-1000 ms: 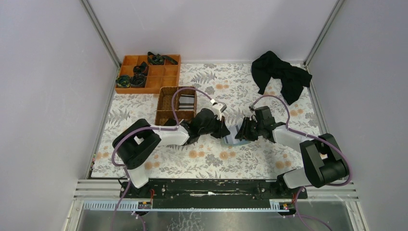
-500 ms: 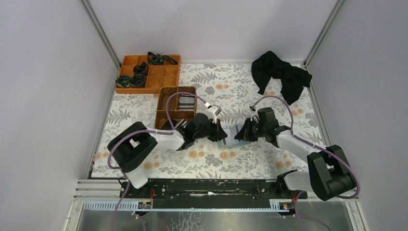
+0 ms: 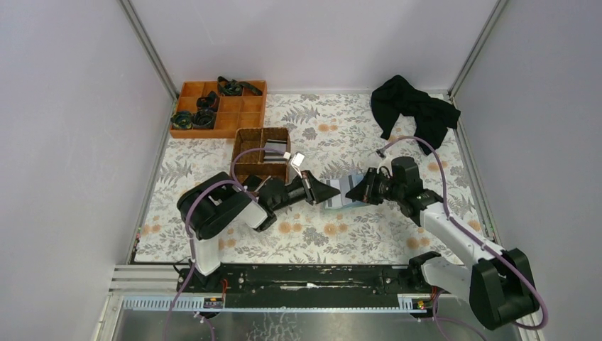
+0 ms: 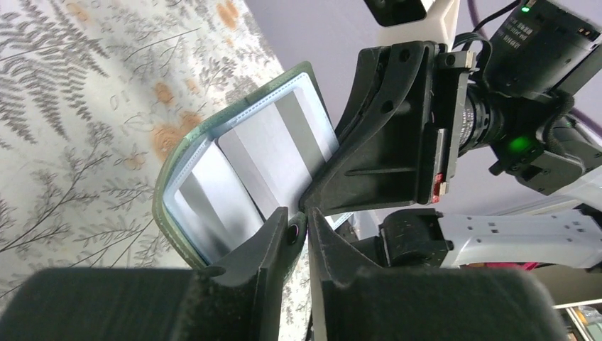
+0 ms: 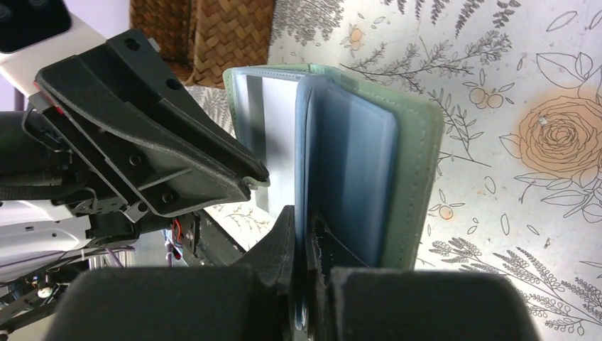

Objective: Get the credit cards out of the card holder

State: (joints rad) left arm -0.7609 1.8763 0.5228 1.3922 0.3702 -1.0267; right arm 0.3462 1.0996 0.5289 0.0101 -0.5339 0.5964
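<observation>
Within right end effector [image 5: 302, 219] — card holder [image 5: 417, 167].

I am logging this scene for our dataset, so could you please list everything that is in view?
card holder: one, grey-green outside, blue inside, held open above the table between both end effectors.
credit cards: whitish and grey, in the holder's slots; count unclear.
wicker basket: one, brown, left of centre.
flat pieces: grey-white, in a basket compartment; count unclear.
divided tray: one, orange, far left.
bands: dark, in several tray compartments; count unclear.
cloth: one, black, crumpled, far right.
table cover: one, pale, floral.
left end effector: black, partly open at the holder's edge.
right end effector: black, shut on a blue inner flap.
</observation>
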